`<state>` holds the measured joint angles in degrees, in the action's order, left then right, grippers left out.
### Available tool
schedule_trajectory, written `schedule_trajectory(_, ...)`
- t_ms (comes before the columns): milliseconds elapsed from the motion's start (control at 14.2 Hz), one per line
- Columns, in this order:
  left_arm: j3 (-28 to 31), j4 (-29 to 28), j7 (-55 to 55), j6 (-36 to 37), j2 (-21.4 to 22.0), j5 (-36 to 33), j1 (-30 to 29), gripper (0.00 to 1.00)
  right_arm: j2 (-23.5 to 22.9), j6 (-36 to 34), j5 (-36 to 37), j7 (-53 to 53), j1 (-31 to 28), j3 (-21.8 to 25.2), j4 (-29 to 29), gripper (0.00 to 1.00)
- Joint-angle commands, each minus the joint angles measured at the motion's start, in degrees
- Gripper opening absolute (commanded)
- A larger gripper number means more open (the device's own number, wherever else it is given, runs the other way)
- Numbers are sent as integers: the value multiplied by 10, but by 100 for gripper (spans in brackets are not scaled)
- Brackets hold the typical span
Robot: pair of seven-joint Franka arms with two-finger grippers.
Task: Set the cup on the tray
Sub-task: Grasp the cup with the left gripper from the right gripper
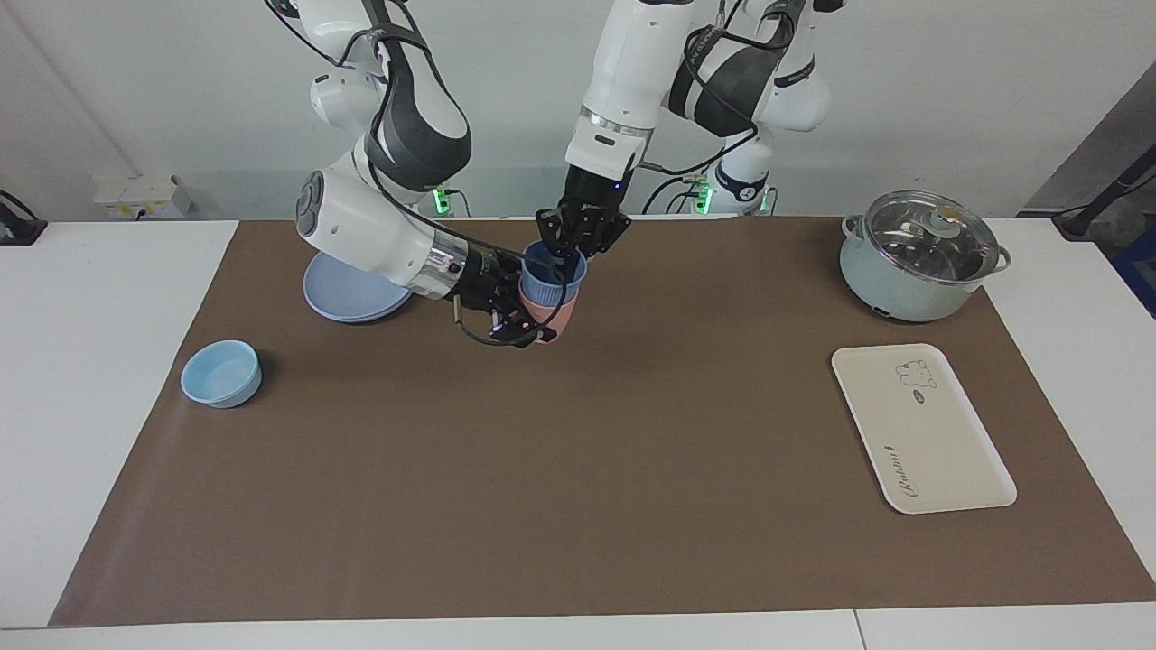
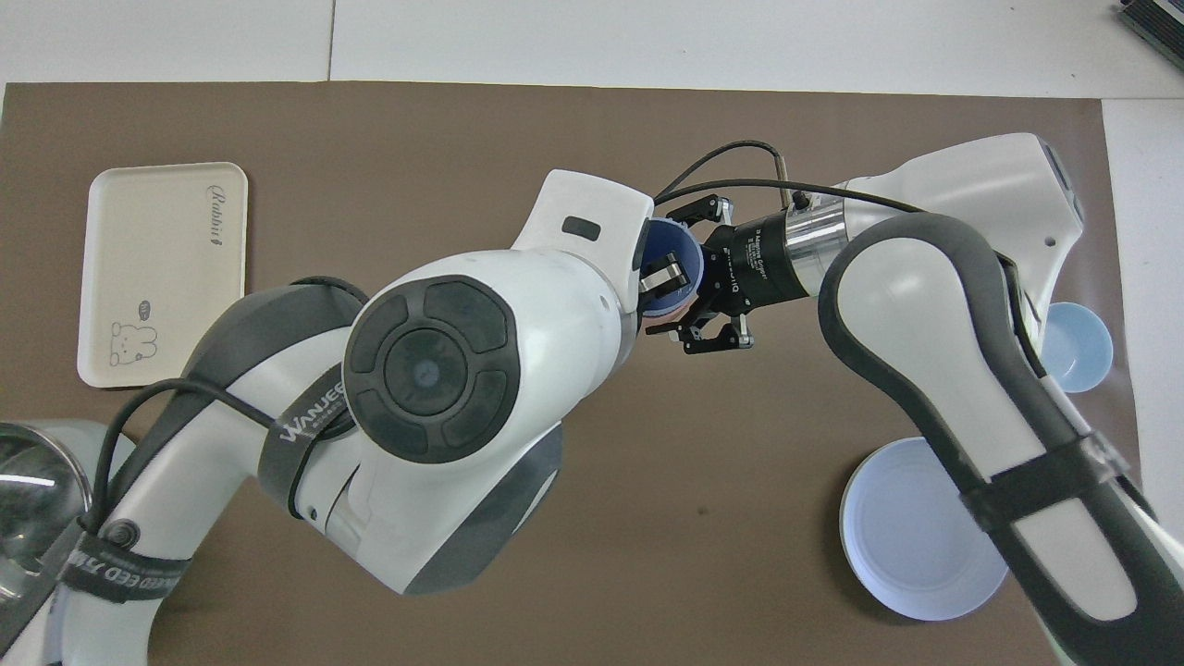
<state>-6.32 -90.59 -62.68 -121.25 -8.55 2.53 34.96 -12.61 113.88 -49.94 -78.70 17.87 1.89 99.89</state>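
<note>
One blue cup (image 1: 553, 278) sits nested in one pink tumbler (image 1: 553, 316), both held up over the brown mat (image 1: 578, 469) on the bench. The left tool (image 1: 578, 236) reaches down with one finger (image 2: 668, 274) inside the cup, closing on its rim. The right tool (image 1: 524, 311) clasps the pink tumbler from the side. One cream tray (image 1: 948, 451) lies well apart, toward the left arm's end. Also there: one lidded pot (image 1: 917, 257), one round plate (image 1: 348, 293), one low bowl (image 1: 221, 373).
</note>
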Motion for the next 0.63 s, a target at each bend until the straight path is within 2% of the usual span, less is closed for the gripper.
schedule_trajectory(0,3,30,-5,29,-6,3,-2,0,13,4,-15,-7,2,-2,11,0)
schedule_trajectory(351,9,46,-5,66,3,19,-15,0,13,4,-14,-7,1,-2,10,0)
schedule_trajectory(562,7,98,-6,113,7,20,-23,0,13,4,-14,-6,1,-2,10,0)
